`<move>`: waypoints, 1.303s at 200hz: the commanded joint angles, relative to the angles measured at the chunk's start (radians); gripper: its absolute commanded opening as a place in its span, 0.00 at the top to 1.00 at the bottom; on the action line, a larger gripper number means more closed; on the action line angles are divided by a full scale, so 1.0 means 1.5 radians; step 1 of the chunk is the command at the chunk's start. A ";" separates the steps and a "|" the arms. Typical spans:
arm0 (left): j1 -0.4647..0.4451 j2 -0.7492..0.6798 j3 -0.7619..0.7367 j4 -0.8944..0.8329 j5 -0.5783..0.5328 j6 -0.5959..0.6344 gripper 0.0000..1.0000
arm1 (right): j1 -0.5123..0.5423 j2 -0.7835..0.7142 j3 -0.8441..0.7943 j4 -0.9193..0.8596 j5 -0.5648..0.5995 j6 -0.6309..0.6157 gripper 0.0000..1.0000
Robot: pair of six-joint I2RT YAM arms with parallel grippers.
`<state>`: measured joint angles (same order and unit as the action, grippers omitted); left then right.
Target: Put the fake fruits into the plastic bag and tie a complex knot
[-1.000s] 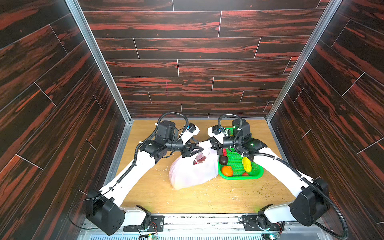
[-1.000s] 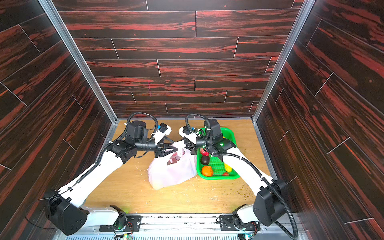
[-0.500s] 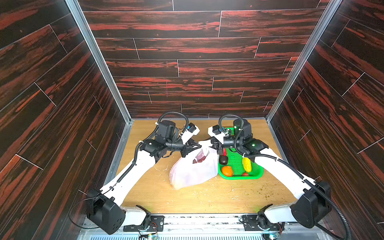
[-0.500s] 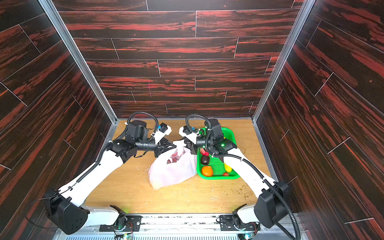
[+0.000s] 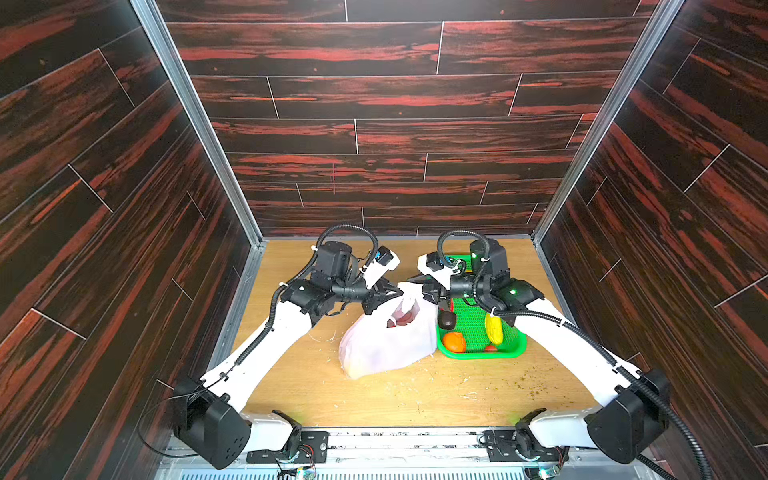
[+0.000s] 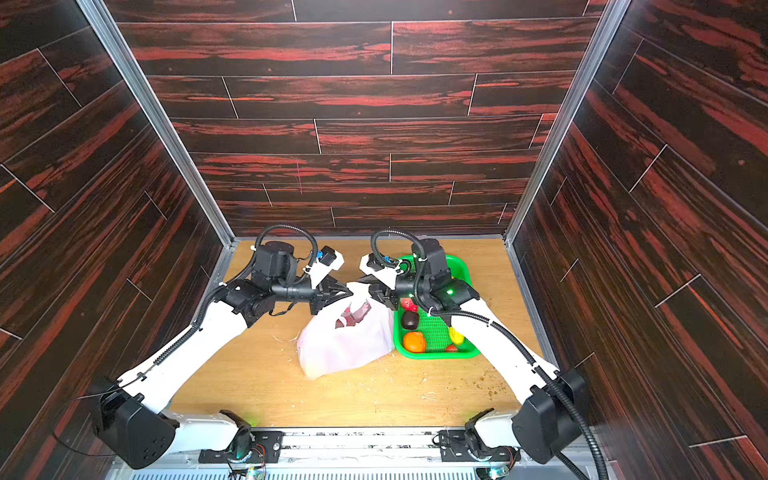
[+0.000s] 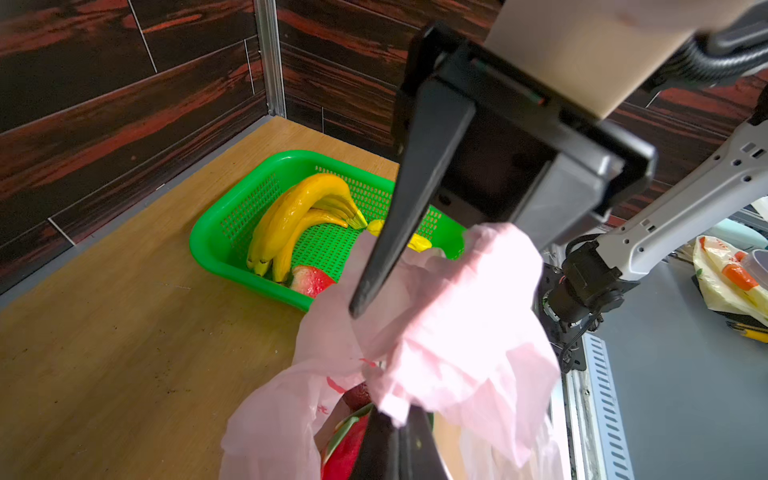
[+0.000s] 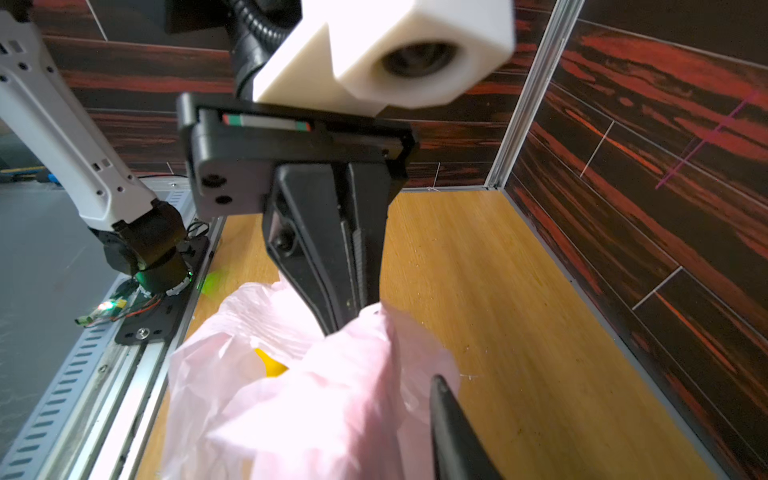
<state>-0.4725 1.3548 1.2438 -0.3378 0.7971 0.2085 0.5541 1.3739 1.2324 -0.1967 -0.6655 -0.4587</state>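
The whitish-pink plastic bag (image 5: 386, 345) (image 6: 345, 345) stands on the table with its mouth pulled up between both arms. My left gripper (image 5: 397, 293) (image 7: 399, 415) is shut on a bunched handle strip of the bag. My right gripper (image 5: 424, 291) faces it, open, with bag plastic loose beside its finger (image 8: 453, 424). A red-green dragon fruit (image 7: 345, 449) and a yellow fruit (image 8: 270, 365) show inside the bag. The banana bunch (image 7: 299, 216), a strawberry (image 7: 311, 280), an orange (image 5: 454, 341) and a dark ball (image 5: 446, 319) lie in the basket. No knot shows.
The green mesh basket (image 5: 478, 355) (image 6: 436, 355) sits right against the bag's right side, under my right arm. Dark panel walls close in three sides. Bare wooden table (image 5: 415, 395) lies in front of the bag, with small crumbs.
My left gripper has shut on the bag's handle. My right gripper, shut before, has opened. The bag's mouth still stands about as high.
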 commanded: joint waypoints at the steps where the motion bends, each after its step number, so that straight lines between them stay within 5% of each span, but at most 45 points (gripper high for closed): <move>1: -0.001 -0.020 -0.006 0.013 -0.008 0.014 1.00 | 0.001 -0.017 0.024 -0.044 0.004 -0.021 0.63; 108: -0.001 -0.023 -0.004 0.006 -0.033 0.026 1.00 | -0.003 -0.112 -0.021 -0.093 0.085 -0.029 0.17; 169: -0.002 -0.025 -0.003 0.000 -0.035 0.036 1.00 | -0.004 -0.152 0.037 -0.254 0.108 -0.058 0.09; 212: -0.001 -0.022 0.001 -0.004 -0.035 0.049 1.00 | 0.020 -0.065 0.149 -0.354 0.162 -0.089 0.09; 260: -0.001 -0.023 -0.002 -0.010 -0.037 0.073 1.00 | 0.029 0.022 0.217 -0.378 0.117 -0.117 0.09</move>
<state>-0.4725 1.3525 1.2415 -0.3370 0.7395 0.2581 0.5850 1.3422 1.5085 -0.6865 -0.4519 -0.5743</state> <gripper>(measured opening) 0.066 0.914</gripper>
